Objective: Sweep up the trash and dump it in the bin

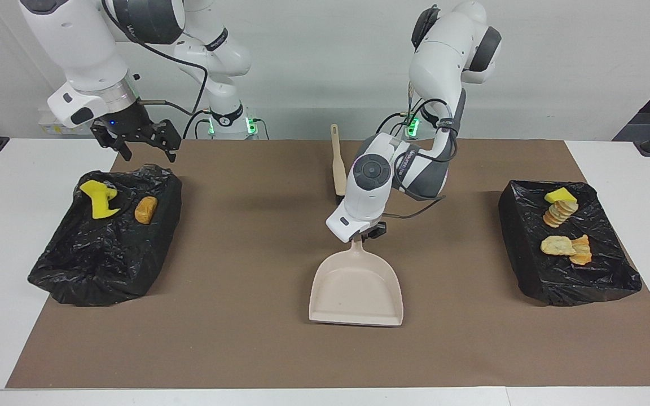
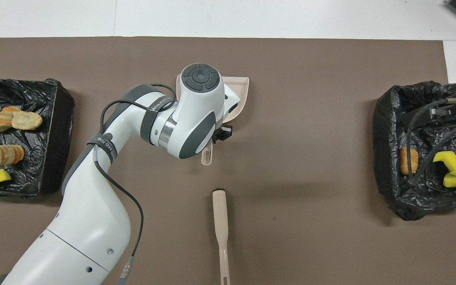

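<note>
The beige dustpan [image 1: 356, 287] lies on the brown mat near the middle, its mouth turned away from the robots. My left gripper [image 1: 365, 233] is shut on its handle [image 2: 207, 156]. No trash lies on the mat. A yellow sponge [image 1: 98, 197] and a brown lump [image 1: 145, 208] rest in the black-lined bin [image 1: 93, 270] at the right arm's end. My right gripper [image 1: 145, 148] hangs open over that bin. The bin [image 1: 562, 282] at the left arm's end holds a yellow sponge [image 1: 560, 195], sliced bread [image 1: 560, 213] and tan lumps [image 1: 557, 245].
The beige brush [image 2: 221, 221] lies on the mat, nearer to the robots than the dustpan, with its handle pointing toward them. In the facing view my left arm hides its bristle end. Bare brown mat [image 1: 246, 254] stretches between the dustpan and each bin.
</note>
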{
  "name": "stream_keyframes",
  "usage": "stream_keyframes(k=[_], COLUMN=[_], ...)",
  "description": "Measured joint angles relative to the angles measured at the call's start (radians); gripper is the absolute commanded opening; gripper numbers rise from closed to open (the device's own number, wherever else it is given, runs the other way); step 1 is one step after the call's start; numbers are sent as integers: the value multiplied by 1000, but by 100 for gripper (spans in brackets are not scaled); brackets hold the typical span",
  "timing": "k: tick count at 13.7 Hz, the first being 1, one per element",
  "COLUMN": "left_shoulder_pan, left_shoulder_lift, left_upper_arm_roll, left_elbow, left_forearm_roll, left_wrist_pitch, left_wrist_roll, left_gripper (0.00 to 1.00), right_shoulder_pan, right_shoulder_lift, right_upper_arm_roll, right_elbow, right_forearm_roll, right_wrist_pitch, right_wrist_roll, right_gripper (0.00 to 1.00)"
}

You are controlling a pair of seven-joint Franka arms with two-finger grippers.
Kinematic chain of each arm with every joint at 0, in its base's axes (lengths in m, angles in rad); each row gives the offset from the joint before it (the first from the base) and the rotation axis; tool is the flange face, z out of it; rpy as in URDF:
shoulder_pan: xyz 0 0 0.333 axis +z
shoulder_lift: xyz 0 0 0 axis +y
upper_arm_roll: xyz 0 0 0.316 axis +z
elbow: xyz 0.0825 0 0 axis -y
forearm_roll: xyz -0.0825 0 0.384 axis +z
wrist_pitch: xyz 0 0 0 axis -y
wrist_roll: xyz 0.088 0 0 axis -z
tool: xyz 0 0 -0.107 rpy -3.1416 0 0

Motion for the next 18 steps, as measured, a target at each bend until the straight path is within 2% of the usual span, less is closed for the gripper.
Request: stream_keyframes(k=[1,6,8,10,15,18], left_shoulder_pan=[0,-1,16,78,323,402], left_shoulder_lift=[0,-6,-46,-144,-486,-619], left_upper_arm_roll=[0,3,19,27,31,32], left_elbow=[0,0,-3,-52,-275,-333], left_forearm_roll=[1,123,135,137,133,109], left_wrist_pitch=[3,34,35,34,37,-15], left_wrist_roll=[0,2,8,71,363,457], left_gripper=[100,100,100,100,100,100], right_shoulder_pan=[0,0,0,0,0,0], right_shoulder_lift=[0,0,0,0,0,0], right_upper_arm_roll=[0,0,0,0,0,0], right_elbow=[0,0,0,0,0,0], right_forearm_roll=[0,0,0,0,0,0], right_wrist_pitch=[0,0,0,0,0,0], right_wrist_roll=[0,0,0,0,0,0], right_gripper=[100,100,100,100,100,100])
